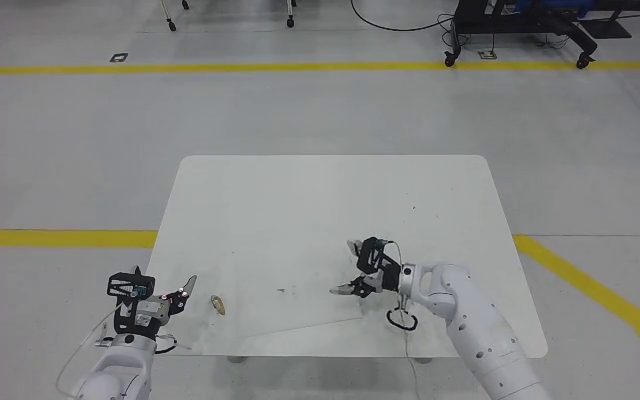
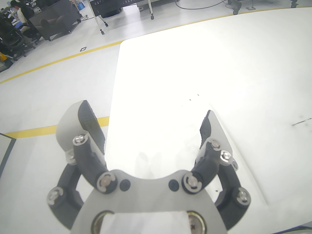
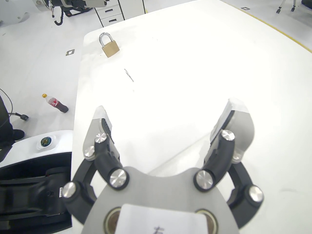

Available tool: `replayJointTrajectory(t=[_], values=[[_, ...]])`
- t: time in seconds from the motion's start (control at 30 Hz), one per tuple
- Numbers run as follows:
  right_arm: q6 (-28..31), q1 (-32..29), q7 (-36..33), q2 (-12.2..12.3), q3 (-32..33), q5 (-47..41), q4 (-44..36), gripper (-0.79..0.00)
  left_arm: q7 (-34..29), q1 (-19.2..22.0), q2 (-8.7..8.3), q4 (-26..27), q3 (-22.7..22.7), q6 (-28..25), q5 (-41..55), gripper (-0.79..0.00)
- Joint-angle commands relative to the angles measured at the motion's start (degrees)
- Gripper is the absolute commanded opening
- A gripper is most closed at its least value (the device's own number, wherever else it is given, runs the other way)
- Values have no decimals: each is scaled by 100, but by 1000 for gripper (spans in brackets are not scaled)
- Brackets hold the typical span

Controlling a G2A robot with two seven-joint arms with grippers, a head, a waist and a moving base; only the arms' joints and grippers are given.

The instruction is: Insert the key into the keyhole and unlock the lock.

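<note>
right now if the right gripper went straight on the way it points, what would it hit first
Probably the bare table top: the open right gripper tilts down at it. The key and, beyond it, the padlock lie off to one side of that line, though depth is hard to judge.

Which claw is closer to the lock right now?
Left. The left claw is just beside the lock; the right claw is farther off, past the key.

- Table (image 1: 300,190): mid & far half give wide room to pass.
- Near-left corner: padlock (image 3: 110,47) lies flat, key (image 3: 129,75) near it toward mid, gap betw. them.
- Right gripper (image 3: 168,107), jaws spread, over near edge right of centre, well apart from both.
</note>
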State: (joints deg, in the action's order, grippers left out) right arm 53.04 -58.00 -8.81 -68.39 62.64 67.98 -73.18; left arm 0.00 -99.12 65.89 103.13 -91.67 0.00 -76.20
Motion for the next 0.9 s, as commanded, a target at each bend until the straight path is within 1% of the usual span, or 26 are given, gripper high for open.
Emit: replayJointTrajectory(t=[0.0, 0.17, 0.33, 0.4, 0.47, 0.53, 0.63, 0.67, 0.73, 0.77, 0.8, 0.83, 0.87], values=[[145, 339, -109, -93, -383, 16, 203, 0, 0, 0, 0, 0, 0, 0, 0, 0], [174, 968, -117, -373, -1268, 192, 690, 0, 0, 0, 0, 0, 0, 0, 0, 0], [174, 1381, 99, -609, -1839, 350, 1182, 0, 0, 0, 0, 0, 0, 0, 0, 0], [119, 1508, 149, -694, -2022, 444, 1349, -18, 0, 0, 0, 0, 0, 0, 0, 0], [26, 1619, 178, -781, -2189, 520, 1497, -89, 0, 0, 0, 0, 0, 0, 0, 0], [-20, 1716, 211, -869, -2347, 550, 1647, -129, 0, 0, 0, 0, 0, 0, 0, 0], [79, 1869, 293, -998, -2559, 542, 1866, -142, 0, 0, 0, 0, 0, 0, 0, 0], [175, 1913, 369, -1034, -2613, 522, 1943, -182, 0, 0, 0, 0, 0, 0, 0, 0], [180, 1996, 470, -1097, -2695, 556, 2083, -268, 0, 0, 0, 0, 0, 0, 0, 0], [186, 2028, 519, -1126, -2737, 580, 2138, -286, 0, 0, 0, 0, 0, 0, 0, 0], [184, 2053, 571, -1153, -2771, 598, 2195, -354, 0, 0, 0, 0, 0, 0, 0, 0], [183, 2077, 619, -1178, -2804, 625, 2245, -394, 0, 0, 0, 0, 0, 0, 0, 0], [176, 2099, 667, -1199, -2833, 656, 2291, -406, 0, 0, 0, 0, 0, 0, 0, 0]])
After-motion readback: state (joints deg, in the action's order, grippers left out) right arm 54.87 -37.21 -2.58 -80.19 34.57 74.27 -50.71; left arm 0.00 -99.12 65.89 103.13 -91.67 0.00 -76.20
